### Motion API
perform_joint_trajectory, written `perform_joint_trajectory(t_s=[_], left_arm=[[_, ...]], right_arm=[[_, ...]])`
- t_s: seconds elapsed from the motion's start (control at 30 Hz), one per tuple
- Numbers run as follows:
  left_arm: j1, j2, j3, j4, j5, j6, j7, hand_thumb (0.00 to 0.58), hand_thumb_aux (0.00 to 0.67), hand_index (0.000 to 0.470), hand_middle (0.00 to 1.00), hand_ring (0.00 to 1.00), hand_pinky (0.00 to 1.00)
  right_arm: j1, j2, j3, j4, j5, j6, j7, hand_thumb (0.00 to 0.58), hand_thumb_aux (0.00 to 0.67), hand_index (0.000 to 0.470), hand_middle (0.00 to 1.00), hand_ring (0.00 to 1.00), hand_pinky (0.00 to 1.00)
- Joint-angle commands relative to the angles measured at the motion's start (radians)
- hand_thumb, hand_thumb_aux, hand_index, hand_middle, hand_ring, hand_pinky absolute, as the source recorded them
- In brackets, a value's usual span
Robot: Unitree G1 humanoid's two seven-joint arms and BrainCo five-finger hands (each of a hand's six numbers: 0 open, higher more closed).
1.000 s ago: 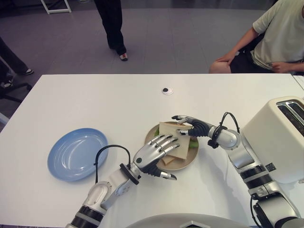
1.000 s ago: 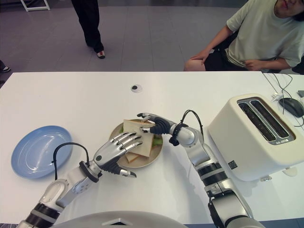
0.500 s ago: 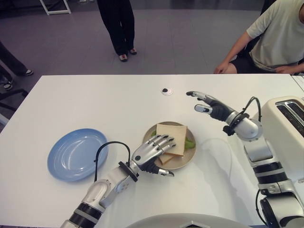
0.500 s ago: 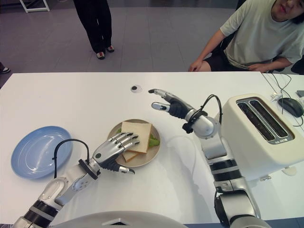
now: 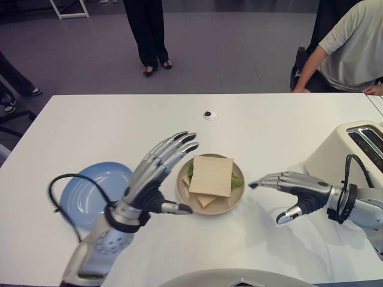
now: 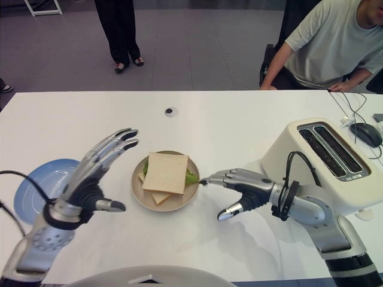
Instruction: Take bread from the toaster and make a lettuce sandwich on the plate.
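Flanking the assembled lettuce sandwich (image 5: pixel 210 176) at nine and three o'clock, left robot hand (image 5: pixel 157 173) and right robot hand (image 5: pixel 293 192) spread open, empty; probably only withdrawal remains.

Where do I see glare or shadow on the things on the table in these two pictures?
Left eye view: soft pale glare lies on the glossy light-blue round plate. Right eye view: the white two-slot toaster is evenly lit, with dark slots; the top square slice of white bread throws a narrow shadow under its edge, on the round beige plate.
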Motion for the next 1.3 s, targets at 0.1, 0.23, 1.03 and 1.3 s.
perform_joint_trajectory(t_s=[0.1, 0.23, 1.03, 1.3], left_arm=[[0.193, 0.141, 0.095, 0.131, 0.167, -0.107, -0.091, 0.58, 0.67, 0.47, 1.0, 1.0, 1.0], [0.126, 0.103, -0.038, 0.186, 0.315, -0.152, -0.104, 0.58, 0.67, 0.47, 1.0, 1.0, 1.0], [-0.512, -0.012, -0.371, 0.566, 0.567, 0.181, 0.304, 0.468, 0.376, 0.264, 1.0, 1.0, 1.0], [-0.178, -0.204, -0.274, 0.172, -0.416, 0.064, 0.178, 0.0, 0.0, 0.0, 0.0, 0.0, 0.0]], right_arm=[[0.006, 0.089, 0.128, 0.064, -0.157, -0.039, -0.047, 0.58, 0.67, 0.47, 0.96, 0.96, 0.96], [-0.042, 0.183, 0.239, 0.225, -0.353, -0.102, -0.169, 0.58, 0.67, 0.47, 0.97, 0.97, 0.97], [-0.441, 0.397, 0.275, 0.79, -0.22, -0.185, -0.714, 0.0, 0.0, 0.0, 0.98, 0.98, 0.98], [-0.179, 0.335, 0.242, 0.326, 0.867, -0.033, -0.073, 0.0, 0.0, 0.0, 0.0, 0.0, 0.0]])
